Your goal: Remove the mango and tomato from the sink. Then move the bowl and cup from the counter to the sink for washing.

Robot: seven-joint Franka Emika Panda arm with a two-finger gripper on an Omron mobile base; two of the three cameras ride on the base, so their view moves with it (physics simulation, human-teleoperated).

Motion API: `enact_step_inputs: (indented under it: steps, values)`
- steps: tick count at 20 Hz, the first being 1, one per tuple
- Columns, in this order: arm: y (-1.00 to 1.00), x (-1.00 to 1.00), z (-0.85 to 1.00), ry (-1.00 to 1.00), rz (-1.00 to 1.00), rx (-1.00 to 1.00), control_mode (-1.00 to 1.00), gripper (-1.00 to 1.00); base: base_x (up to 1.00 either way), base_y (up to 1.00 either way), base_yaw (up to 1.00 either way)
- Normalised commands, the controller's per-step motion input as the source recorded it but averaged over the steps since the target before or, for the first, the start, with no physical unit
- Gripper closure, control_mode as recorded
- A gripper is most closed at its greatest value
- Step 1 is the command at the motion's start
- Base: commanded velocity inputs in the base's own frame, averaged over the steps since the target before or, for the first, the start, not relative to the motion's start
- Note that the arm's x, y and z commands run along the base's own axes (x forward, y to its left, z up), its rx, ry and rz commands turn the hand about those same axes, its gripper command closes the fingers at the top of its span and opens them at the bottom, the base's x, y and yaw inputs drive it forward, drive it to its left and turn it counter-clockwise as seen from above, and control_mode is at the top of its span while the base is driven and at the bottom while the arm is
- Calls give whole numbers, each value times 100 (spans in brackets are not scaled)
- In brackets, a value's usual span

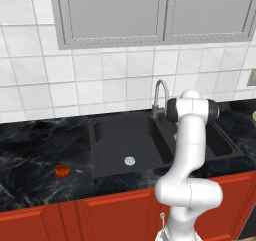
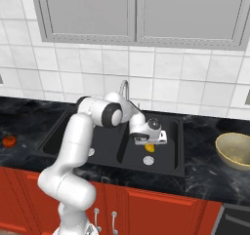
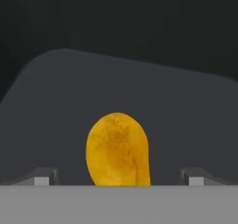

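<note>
The yellow-orange mango [image 3: 118,148] lies on the floor of the right basin of the black sink [image 2: 163,163], close to its silver drain [image 2: 148,160]. My gripper [image 2: 149,145] hangs just above the mango [image 2: 150,148], reaching down into that basin. In the hand view my gripper [image 3: 118,177] is open, one fingertip on each side of the fruit and clear of it. The red-orange tomato [image 1: 62,170] sits on the dark counter left of the sink [image 1: 115,140]. The tan-yellow bowl [image 2: 236,150] stands on the counter to the right. The cup is out of view.
A curved silver faucet [image 1: 160,92] rises behind the divider between the two basins. The left basin holds only its drain [image 1: 129,160]. Grey wall cabinets [image 2: 136,12] hang above the tiled wall. Red cabinet fronts [image 1: 100,215] run below the counter edge.
</note>
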Motion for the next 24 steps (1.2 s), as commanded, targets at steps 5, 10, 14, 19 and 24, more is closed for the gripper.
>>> enact_step_inputs:
  steps: [5, 10, 14, 19, 24]
  values:
    - [1, 16, -18, 0, -1, 0, -100, -100, 0, 0, 0]
    - [2, 14, -19, 0, -1, 0, -100, -100, 0, 0, 0]
    - [0, 16, -18, 0, -1, 0, -100, -100, 0, 0, 0]
    - [0, 15, -17, 0, -1, 0, -100, -100, 0, 0, 0]
    - [0, 12, -20, 1, -1, 0, -100, -100, 0, 0, 0]
